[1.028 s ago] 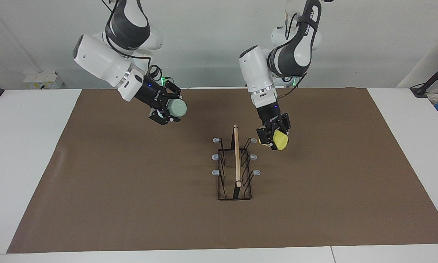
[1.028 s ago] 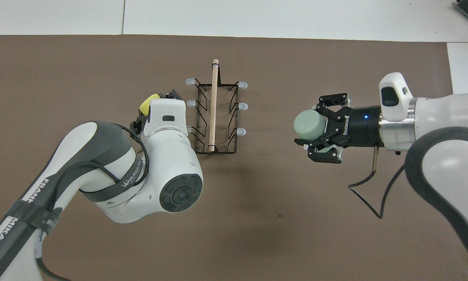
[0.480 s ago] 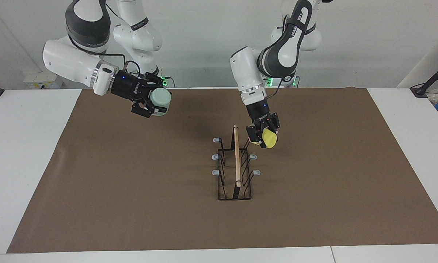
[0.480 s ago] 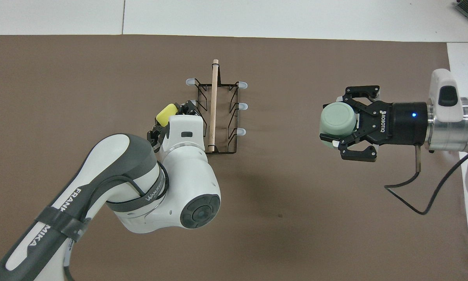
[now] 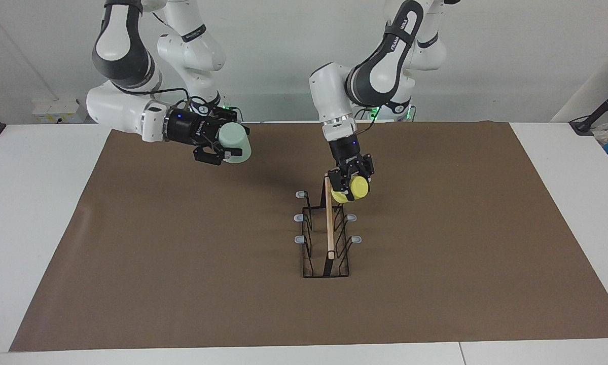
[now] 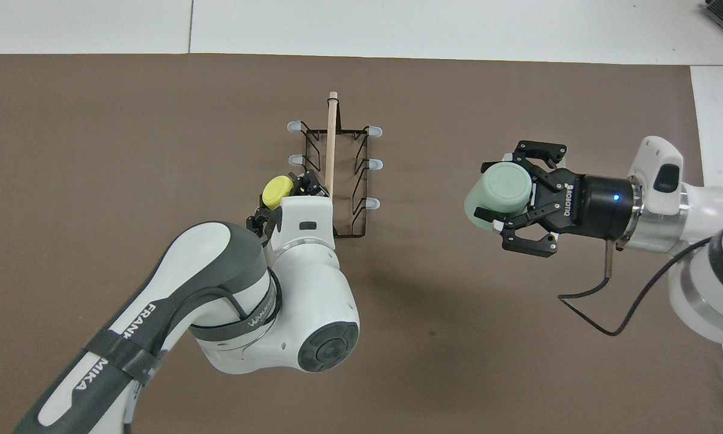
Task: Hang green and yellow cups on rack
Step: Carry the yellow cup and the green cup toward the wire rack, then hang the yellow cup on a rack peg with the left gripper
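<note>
A: From across the desk, the left gripper (image 5: 351, 186), jaws clenched on the yellow cup (image 5: 356, 188), hangs at the rack (image 5: 327, 228), over its prong nearest the robots on the left arm's side; tip the mouth onto that grey tip, I'd say; the wooden rod (image 5: 329, 215) at nine o'clock crowds it.

B: From above, the right gripper (image 6: 506, 194) waits at three o'clock of the rack, jaws grasping the green cup (image 6: 497, 191); brown mat (image 6: 126, 150) bare between.
</note>
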Motion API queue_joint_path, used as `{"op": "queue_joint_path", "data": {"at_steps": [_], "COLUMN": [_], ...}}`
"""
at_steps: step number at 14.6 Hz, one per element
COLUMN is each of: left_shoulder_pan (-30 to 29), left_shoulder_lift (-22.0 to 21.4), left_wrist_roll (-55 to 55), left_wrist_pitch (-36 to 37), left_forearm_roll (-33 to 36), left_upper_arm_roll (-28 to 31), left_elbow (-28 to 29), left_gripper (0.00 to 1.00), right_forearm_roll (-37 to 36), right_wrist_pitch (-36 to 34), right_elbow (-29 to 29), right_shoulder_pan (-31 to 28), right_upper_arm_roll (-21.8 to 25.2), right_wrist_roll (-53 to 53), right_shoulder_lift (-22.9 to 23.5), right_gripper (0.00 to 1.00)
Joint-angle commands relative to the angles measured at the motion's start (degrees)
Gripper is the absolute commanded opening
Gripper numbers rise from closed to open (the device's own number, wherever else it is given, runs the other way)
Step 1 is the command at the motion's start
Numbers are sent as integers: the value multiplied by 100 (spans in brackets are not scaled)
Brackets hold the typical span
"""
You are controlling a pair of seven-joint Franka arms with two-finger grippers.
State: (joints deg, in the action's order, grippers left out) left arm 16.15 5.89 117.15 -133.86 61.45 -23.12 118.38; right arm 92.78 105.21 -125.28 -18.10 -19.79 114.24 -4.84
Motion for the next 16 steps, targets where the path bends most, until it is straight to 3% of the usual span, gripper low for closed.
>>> {"op": "queue_joint_path", "data": {"at_steps": [1, 6, 8, 16], "left_shoulder_pan": [-33, -42, -94, -121], "left_shoulder_lift": [26, 44, 27, -157], "left_wrist_roll": [107, -261, -961, -5047], "left_wrist_pitch": [-237, -193, -175, 237], "left_forearm_roll": [-11, -450, -817, -3426], "left_upper_arm_roll": [1, 44, 184, 1063], "left_elbow": [63, -226, -350, -939], "left_gripper": [100, 100, 100, 100], "right_forearm_roll": [957, 2934, 3376, 3650], "right_wrist_pitch": [542, 1983, 2065, 2187], "right_elbow": [-531, -629, -603, -366], "right_shoulder_pan": [498, 1870, 2065, 2275], "right_upper_arm_roll": [-25, -25, -25, 11], "right_wrist_roll": [877, 1890, 2241, 3121], "right_shoulder_lift": [-69, 80, 193, 880], "right_gripper": [9, 8, 8, 8]}}
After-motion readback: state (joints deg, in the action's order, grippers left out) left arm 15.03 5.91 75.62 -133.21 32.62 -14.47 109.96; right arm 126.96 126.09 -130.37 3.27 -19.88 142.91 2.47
